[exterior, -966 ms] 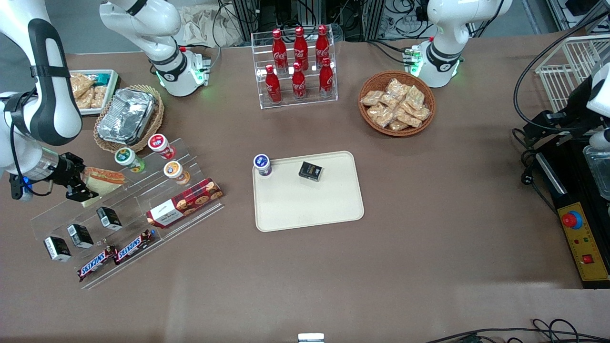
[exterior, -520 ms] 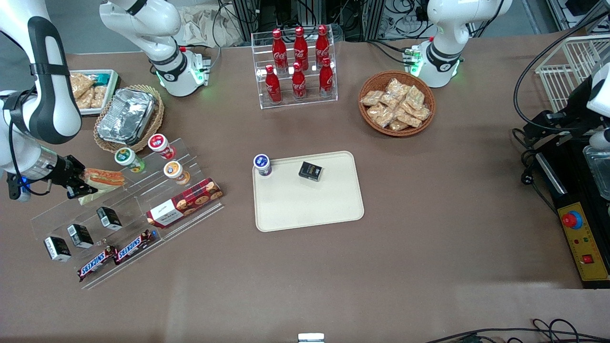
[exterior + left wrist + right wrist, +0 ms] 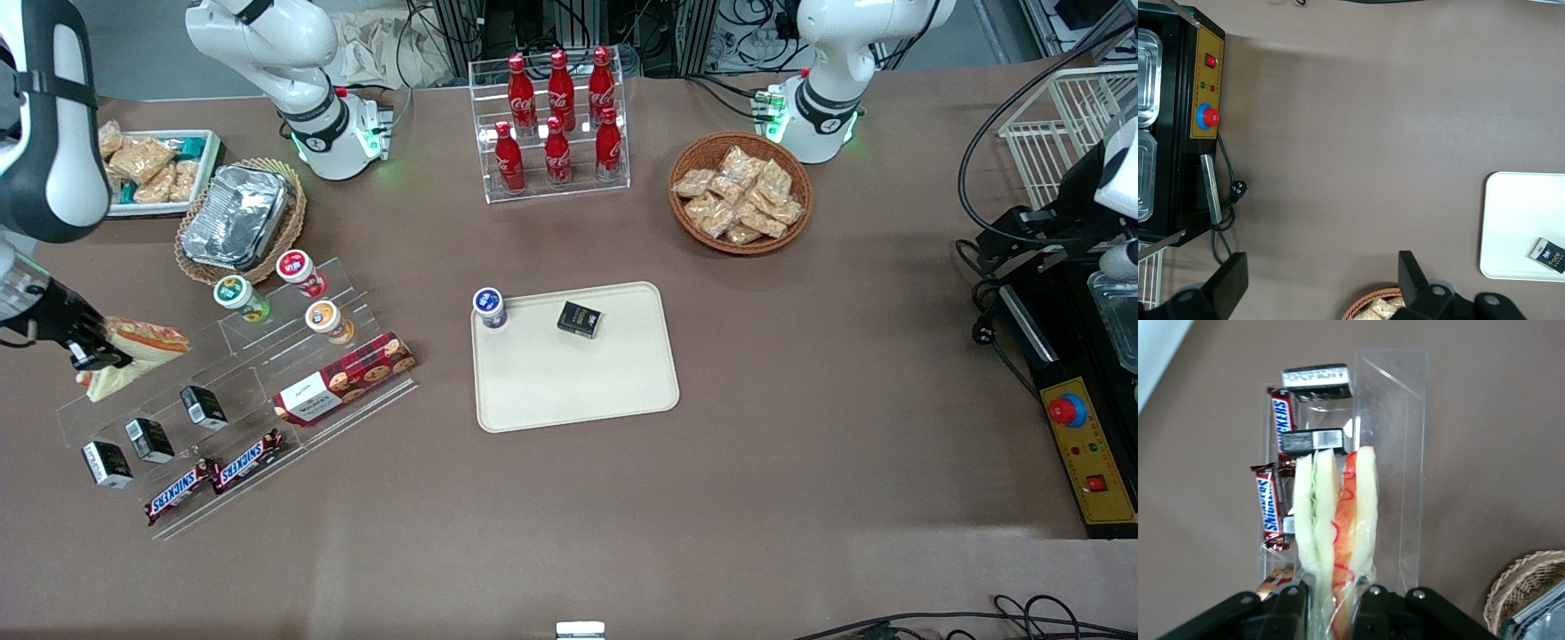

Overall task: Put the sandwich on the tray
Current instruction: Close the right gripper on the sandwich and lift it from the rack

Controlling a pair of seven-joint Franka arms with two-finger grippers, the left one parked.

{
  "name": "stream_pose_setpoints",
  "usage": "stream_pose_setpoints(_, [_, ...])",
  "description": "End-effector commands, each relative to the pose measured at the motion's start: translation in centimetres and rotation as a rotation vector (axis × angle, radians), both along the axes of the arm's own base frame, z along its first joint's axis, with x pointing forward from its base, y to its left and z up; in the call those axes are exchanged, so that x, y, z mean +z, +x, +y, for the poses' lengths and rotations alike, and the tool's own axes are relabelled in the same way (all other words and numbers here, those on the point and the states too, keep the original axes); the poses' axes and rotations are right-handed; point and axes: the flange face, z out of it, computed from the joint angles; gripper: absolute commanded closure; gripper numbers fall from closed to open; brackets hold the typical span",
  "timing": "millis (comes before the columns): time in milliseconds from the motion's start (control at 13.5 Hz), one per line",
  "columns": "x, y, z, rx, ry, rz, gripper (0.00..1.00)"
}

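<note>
The sandwich (image 3: 133,351), a clear-wrapped wedge of white bread with red and green filling, hangs in my gripper (image 3: 96,354) above the working arm's end of the clear stepped rack (image 3: 240,391). The wrist view shows the sandwich (image 3: 1335,520) standing on edge between the black fingers (image 3: 1288,613), which are shut on its wrapped end. The beige tray (image 3: 578,382) lies mid-table, toward the parked arm from the rack. It carries a blue-lidded cup (image 3: 489,308) and a small black box (image 3: 580,319). Part of the tray (image 3: 1518,233) shows in the left wrist view.
The rack holds lidded cups (image 3: 298,271), a red biscuit box (image 3: 345,388), black boxes (image 3: 149,439) and Snickers bars (image 3: 213,476). A foil tray in a wicker basket (image 3: 238,218), a white snack tub (image 3: 156,169), a cola bottle rack (image 3: 556,124) and a snack basket (image 3: 740,204) stand farther from the camera.
My gripper has carried the sandwich up off the rack's top step and sideways toward the working arm's end of the table. Nothing on the tray has moved.
</note>
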Motion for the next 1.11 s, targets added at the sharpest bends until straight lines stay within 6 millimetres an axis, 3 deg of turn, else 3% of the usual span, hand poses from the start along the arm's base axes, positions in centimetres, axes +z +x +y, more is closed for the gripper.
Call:
stream_pose_setpoints(0, [3.9, 0.7, 1.4, 0.087, 0.005, 0.03, 0.84])
stream_pose_setpoints(297, [7.1, 2.0, 7.1, 0.21, 0.017, 0.059, 0.84])
stream_pose_setpoints(520, [9.8, 3.2, 13.8, 0.343, 0.001, 0.036, 0.85])
stream_pose_setpoints(669, [10.1, 3.1, 19.2, 0.435, -0.005, 0.031, 0.85])
stream_pose_setpoints(818, [10.5, 3.1, 23.1, 0.544, -0.013, 0.009, 0.85])
stream_pose_setpoints(1041, [9.8, 3.5, 30.0, 0.883, -0.061, -0.058, 0.86])
